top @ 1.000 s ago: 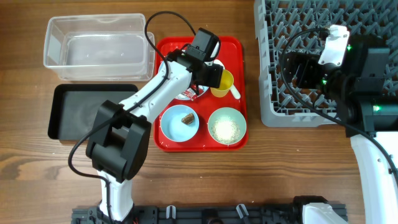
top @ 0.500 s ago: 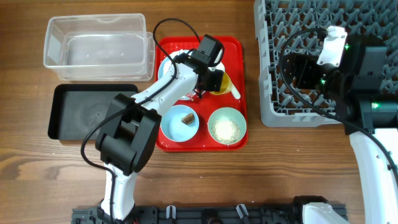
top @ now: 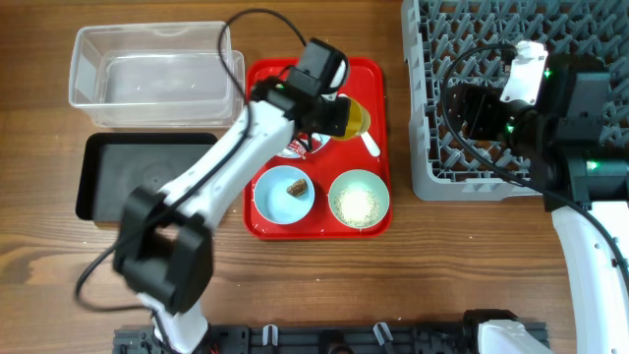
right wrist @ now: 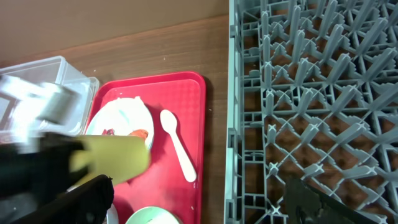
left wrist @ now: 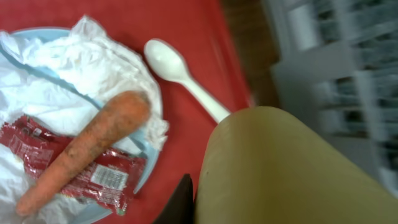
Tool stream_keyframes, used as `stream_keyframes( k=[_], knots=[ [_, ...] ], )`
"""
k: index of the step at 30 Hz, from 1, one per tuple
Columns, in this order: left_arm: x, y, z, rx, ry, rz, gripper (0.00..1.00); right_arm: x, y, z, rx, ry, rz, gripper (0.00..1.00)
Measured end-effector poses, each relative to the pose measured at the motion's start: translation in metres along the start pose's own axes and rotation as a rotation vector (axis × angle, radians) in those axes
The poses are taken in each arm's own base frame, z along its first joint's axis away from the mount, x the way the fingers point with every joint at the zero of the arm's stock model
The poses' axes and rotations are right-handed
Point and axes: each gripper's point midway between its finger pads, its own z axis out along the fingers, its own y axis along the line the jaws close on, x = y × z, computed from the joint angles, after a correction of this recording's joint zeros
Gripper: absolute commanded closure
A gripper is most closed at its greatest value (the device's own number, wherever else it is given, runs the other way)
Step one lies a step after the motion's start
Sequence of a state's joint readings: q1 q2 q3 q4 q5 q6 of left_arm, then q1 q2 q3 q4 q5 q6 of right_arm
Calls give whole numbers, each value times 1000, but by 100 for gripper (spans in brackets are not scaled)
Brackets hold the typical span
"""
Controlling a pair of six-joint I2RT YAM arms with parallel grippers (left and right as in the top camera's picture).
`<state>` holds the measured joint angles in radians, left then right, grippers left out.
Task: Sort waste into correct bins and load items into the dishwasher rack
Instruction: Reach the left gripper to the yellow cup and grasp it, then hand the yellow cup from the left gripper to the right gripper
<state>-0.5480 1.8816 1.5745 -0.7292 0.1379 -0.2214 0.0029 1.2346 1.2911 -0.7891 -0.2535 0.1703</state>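
Well, L gripper (top: 334, 116) pinches the cup (top: 354, 120) tight over the tray (top: 378, 74), R gripper (top: 474, 113) spread wide above the rack (top: 423, 182), so I'd lift clear of the spoon (top: 370, 144), then carry it steady & level across.

White spoon (left wrist: 177, 70) on red tray (top: 376, 84) — wood tbl (top: 393, 285).
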Motion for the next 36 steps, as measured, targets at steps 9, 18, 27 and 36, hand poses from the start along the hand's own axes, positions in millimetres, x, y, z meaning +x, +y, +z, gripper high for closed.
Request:
stream_keyframes(
  k=[9,18,27,36],
  knots=[
    [-35,-9,-99,518,-92,-87,96,-20,81,25,-561,-17,-100,0],
    [-41,-28,-152,912,-128,4,96,-6,145,35,-1154,26,-243,4],
    [-39,-35,-155,943,-122,19,96,-1,183,16,-1291,34,-314,10],
    [-39,-38,-156,956,-122,30,84,7,201,12,-1328,61,-327,38]
  ],
)
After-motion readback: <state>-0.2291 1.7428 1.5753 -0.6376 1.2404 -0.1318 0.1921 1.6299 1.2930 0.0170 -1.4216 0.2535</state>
